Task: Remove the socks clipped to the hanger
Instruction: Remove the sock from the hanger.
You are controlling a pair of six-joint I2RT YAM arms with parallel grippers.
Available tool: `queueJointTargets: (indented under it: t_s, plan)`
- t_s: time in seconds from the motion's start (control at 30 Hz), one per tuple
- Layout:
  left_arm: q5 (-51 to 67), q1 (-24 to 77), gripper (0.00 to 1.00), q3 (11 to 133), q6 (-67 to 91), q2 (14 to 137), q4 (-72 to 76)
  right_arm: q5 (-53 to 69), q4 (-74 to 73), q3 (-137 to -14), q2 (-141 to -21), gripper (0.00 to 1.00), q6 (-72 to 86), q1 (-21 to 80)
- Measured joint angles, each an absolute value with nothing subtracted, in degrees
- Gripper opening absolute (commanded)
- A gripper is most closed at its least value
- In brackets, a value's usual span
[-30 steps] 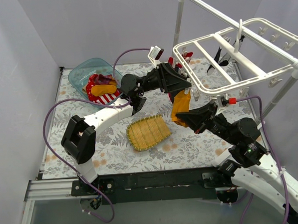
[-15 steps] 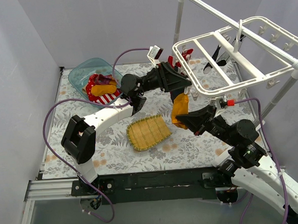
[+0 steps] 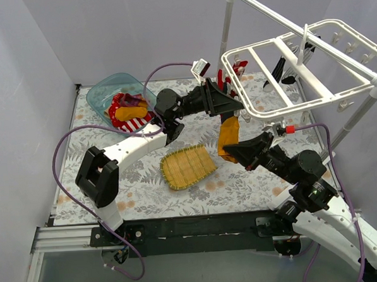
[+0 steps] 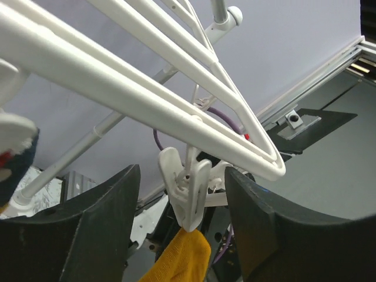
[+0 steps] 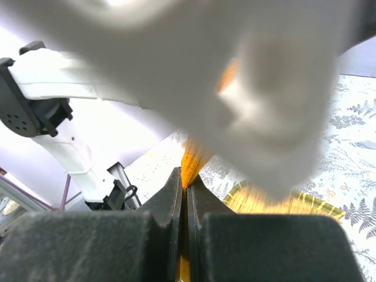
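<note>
The hanger hangs tilted from the white pole stand, above the worktop. A mustard sock dangles from a white clip at the hanger's near-left corner.

The left gripper sits right at that corner, just under the frame. In the left wrist view its jaws stand wide apart, one finger on each side of the clip, and they hold nothing. The clip is pinched on the top of the mustard sock, between the two fingers.

The right gripper is below the same corner, at the sock's lower end. The right wrist view shows its two fingers pressed together on the mustard fabric, with only a thin strip of cloth between them. A blurred white part of the hanger fills the top of that view.

Red socks are clipped along the hanger's left edge. Dark socks hang beneath its middle.

Below and left of the hanger lies a yellow woven mat. Further left of the hanger stands a clear blue bowl. It holds loose socks: red-and-white striped, mustard and maroon.
</note>
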State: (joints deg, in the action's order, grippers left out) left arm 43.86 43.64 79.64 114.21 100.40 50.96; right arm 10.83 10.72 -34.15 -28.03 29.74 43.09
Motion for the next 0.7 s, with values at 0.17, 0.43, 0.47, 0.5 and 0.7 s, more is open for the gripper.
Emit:
queueJointTargets:
  t_s: [0.17, 0.43, 0.47, 0.5, 0.7]
  plan:
    - [43.8, 43.6, 0.70, 79.1, 110.9, 97.3, 45.1, 10.4, 9.2, -34.2, -27.3, 0.01, 28.9, 43.1]
    - [43.8, 43.6, 0.71, 76.0, 103.1, 90.1, 38.4, 10.2, 7.5, -34.2, -26.4, 0.01, 27.3, 43.1]
    - [43.8, 43.6, 0.71, 75.3, 102.4, 89.4, 37.6, 10.2, 7.3, -34.2, -26.3, 0.01, 27.1, 43.1]
    - [43.8, 43.6, 0.71, 74.7, 101.6, 89.0, 36.9, 10.2, 7.2, -34.2, -26.3, 0.01, 26.9, 43.1]
    - [43.7, 43.7, 0.67, 72.7, 99.6, 88.7, 33.7, 10.2, 6.9, -33.9, -26.3, 0.01, 26.5, 43.1]
